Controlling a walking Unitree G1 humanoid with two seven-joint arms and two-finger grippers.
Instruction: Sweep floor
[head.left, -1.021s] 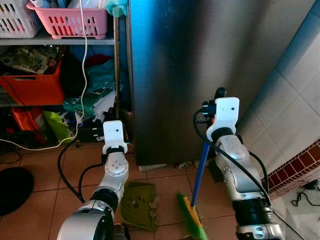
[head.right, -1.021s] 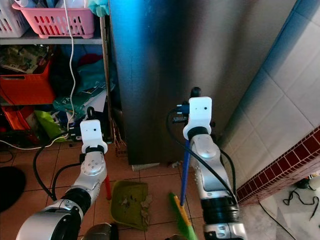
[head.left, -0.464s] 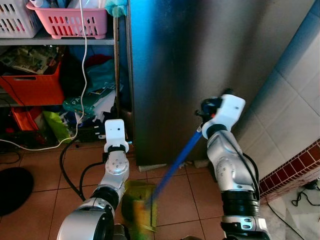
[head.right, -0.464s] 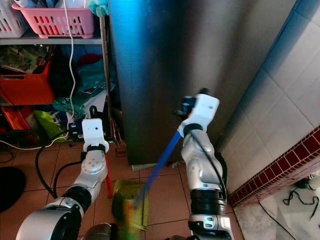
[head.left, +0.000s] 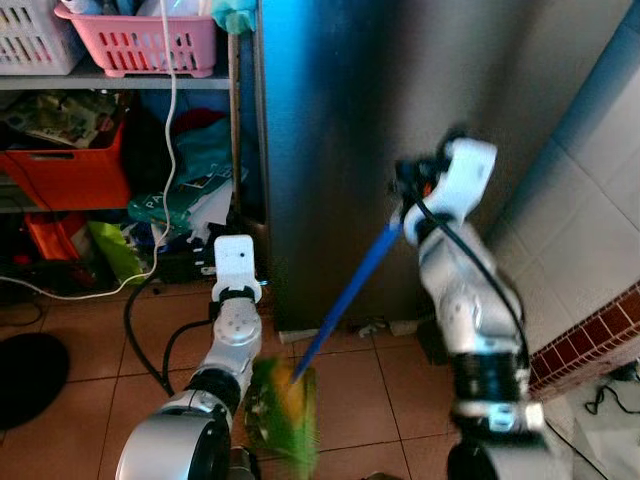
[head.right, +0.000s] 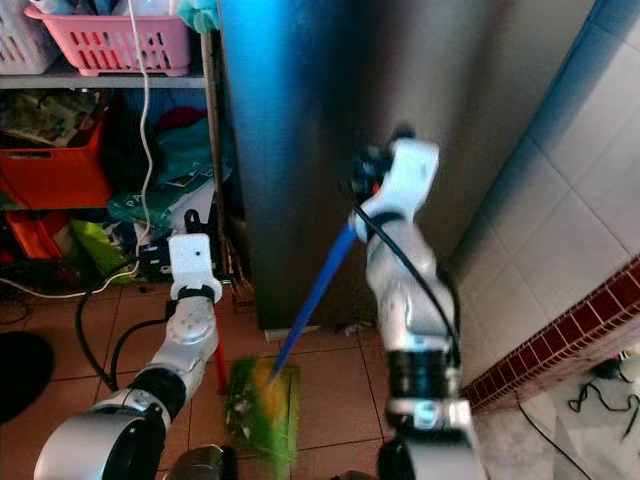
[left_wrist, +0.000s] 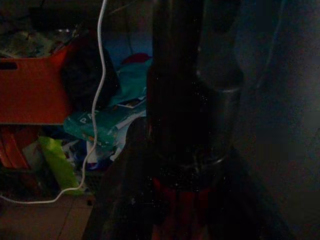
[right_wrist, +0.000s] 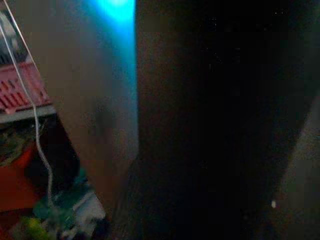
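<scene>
Swung further leftward since a second ago: blue broom handle (head.left: 345, 295) now slanting down from right gripper (head.left: 415, 180), raised high before dark steel refrigerator (head.left: 380, 120), to blurred green broom head (head.left: 290, 400) over green dustpan (head.right: 262, 405) on terracotta tile floor (head.left: 90, 350). Right forearm bent upward, wrist tipped left, closed around handle top. Left gripper (head.left: 232, 235) held low beside cluttered shelf (head.left: 110, 80), forearm angled forward; cannot tell finger spread, wrist view too dark.
</scene>
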